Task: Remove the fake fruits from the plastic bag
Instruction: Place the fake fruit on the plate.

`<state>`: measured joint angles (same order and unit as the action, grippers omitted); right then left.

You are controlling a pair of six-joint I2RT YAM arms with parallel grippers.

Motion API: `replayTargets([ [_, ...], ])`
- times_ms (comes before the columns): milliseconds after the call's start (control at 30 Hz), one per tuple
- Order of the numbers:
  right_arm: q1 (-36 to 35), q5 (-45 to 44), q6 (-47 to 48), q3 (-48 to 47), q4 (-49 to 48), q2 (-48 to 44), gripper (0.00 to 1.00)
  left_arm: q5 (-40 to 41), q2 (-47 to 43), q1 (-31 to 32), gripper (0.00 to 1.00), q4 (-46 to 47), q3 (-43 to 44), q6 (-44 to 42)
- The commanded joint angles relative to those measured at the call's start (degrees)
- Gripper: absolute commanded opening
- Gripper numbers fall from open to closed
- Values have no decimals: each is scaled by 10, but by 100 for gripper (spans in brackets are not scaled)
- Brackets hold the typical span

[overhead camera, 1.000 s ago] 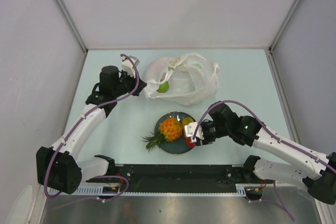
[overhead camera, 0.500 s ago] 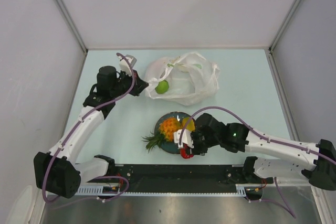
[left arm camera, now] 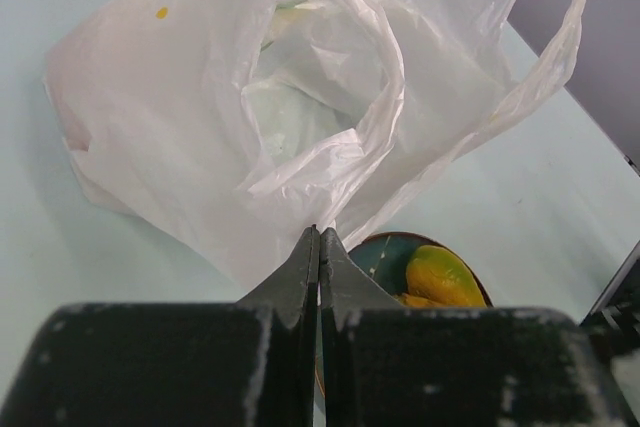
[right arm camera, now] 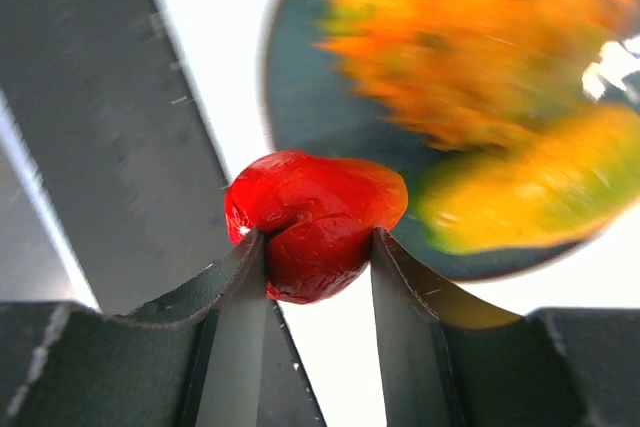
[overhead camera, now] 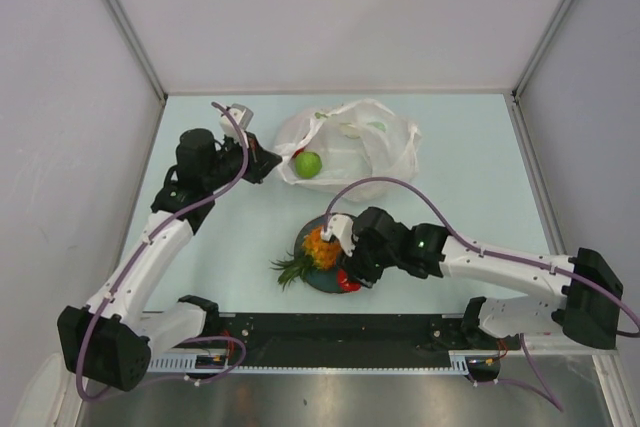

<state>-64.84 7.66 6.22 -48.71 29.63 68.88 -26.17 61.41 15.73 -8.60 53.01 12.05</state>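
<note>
Top external: your left end effector (overhead camera: pixel 266 162) sits at the left edge of the bag (overhead camera: pixel 355 147). Your right end effector (overhead camera: pixel 347 275) is over the near-right rim of the plate (overhead camera: pixel 322 283).

Left wrist:
- The left fingers (left arm camera: pixel 298 282) are pressed together, with no gap showing.
- Bag folds and one loop handle converge right at the tips, so it's pinching bag film.
- The rest of the bag lies crumpled on the tabletop (left arm camera: pixel 560 177) straight ahead of the tips, with its mouth gaping open above them.
- The plate is just beyond the tips to the right, with the mango (left arm camera: pixel 440 277) lying on it.

The green fruit (overhead camera: pixel 307 163) is still in the bag, at its left end, just past the left end effector's tips. You can also see a red fruit in there.

Right wrist:
- The right fingers (right arm camera: pixel 235 337) are clamped on the red fruit (right arm camera: pixel 315 212), one finger against each side.
- The fruit sits at the tips, overlapping the plate rim in this view. You can't tell whether it touches the plate.
- The pineapple (overhead camera: pixel 320 243) is ahead of the tips on the plate, blurred in this view. The mango is to the right of it.

In top external, the pineapple's crown hangs off the plate's near-left side onto the tabletop, away from the right end effector.
</note>
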Motion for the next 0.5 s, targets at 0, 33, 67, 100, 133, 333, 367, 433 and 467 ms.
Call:
replayTargets([
  [0,43,-18,-103,-24,-14,27,36,-13,-24,-2,0,13,-10,14],
  [33,43,-18,-109,-24,-15,31,36,-14,-25,-2,0,11,-11,15],
  [67,43,-18,-113,-24,-19,39,37,-12,-27,-2,0,12,-12,14],
  [100,41,-14,-118,-27,-21,43,38,-12,-30,-2,0,11,-12,14],
  [133,40,-10,-122,-30,-22,47,38,-11,-32,-2,0,11,-15,13],
  [333,18,-5,-137,-35,-33,61,45,-10,-48,-2,0,13,-27,11],
  [367,17,-5,-140,-38,-35,63,49,-10,-49,-2,0,13,-29,11],
  [433,16,-7,-148,-41,-38,71,63,-12,-52,-2,0,13,-32,11],
  [467,16,-8,-152,-45,-40,74,68,-11,-53,-2,0,14,-33,11],
])
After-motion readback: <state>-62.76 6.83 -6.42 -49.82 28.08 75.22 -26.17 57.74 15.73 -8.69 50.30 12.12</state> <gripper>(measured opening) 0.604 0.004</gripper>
